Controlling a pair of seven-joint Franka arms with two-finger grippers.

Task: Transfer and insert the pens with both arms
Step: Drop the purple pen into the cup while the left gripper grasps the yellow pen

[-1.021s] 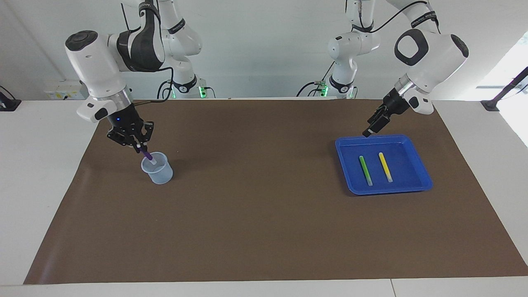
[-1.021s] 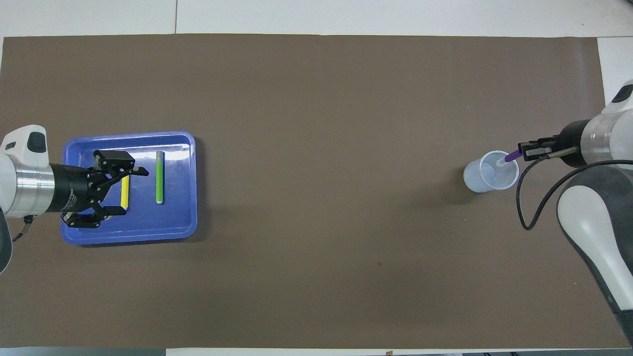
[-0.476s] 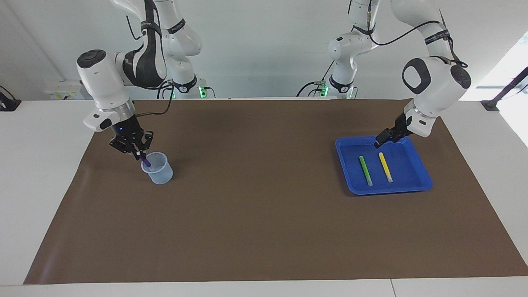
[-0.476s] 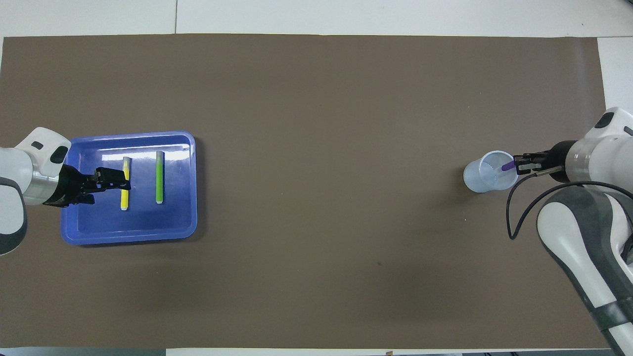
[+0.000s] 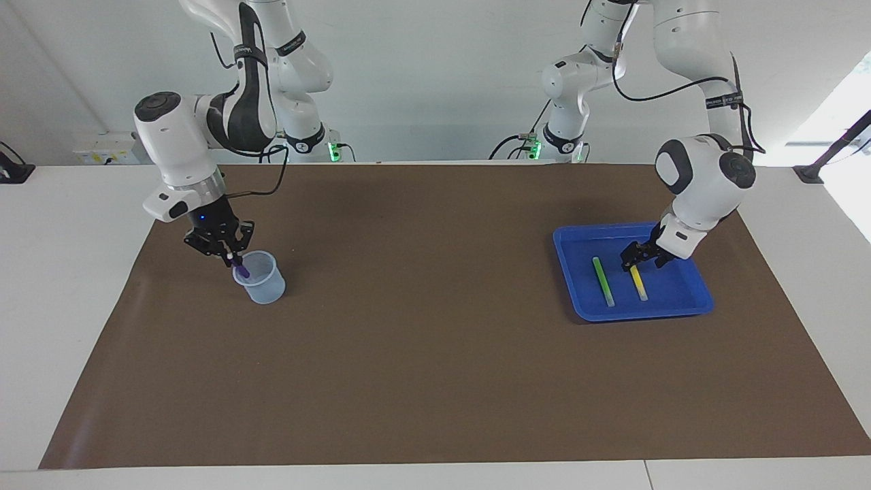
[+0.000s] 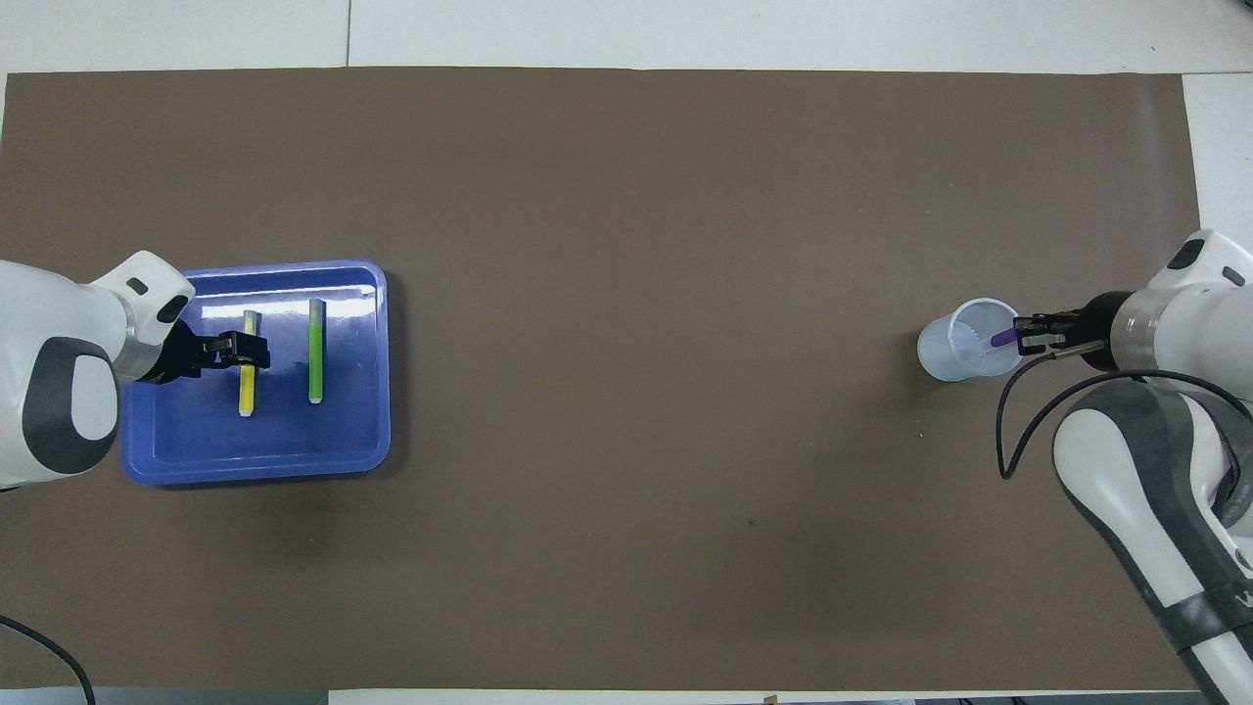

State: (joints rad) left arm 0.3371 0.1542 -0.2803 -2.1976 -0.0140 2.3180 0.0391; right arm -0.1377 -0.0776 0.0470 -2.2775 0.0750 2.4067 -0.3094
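Note:
My right gripper (image 5: 231,257) is shut on the purple pen (image 5: 239,268) and holds it tip down inside the translucent cup (image 5: 264,282) at the right arm's end of the table. The overhead view shows the same gripper (image 6: 1023,336), purple pen (image 6: 1000,339) and cup (image 6: 954,348). My left gripper (image 5: 630,263) is low in the blue tray (image 5: 578,306), at the middle of the yellow pen (image 5: 639,284). The green pen (image 5: 603,280) lies beside the yellow one. The overhead view shows the left gripper (image 6: 245,350) across the yellow pen (image 6: 247,390), with the green pen (image 6: 315,352) beside it.
A brown mat (image 5: 435,354) covers the table between the cup and the tray (image 6: 255,468). My two white arms with green-lit bases (image 5: 307,139) stand at the robots' edge of the table.
My left gripper has turned and come down from above the tray's edge onto the yellow pen. My right gripper has lowered the purple pen deeper into the cup.

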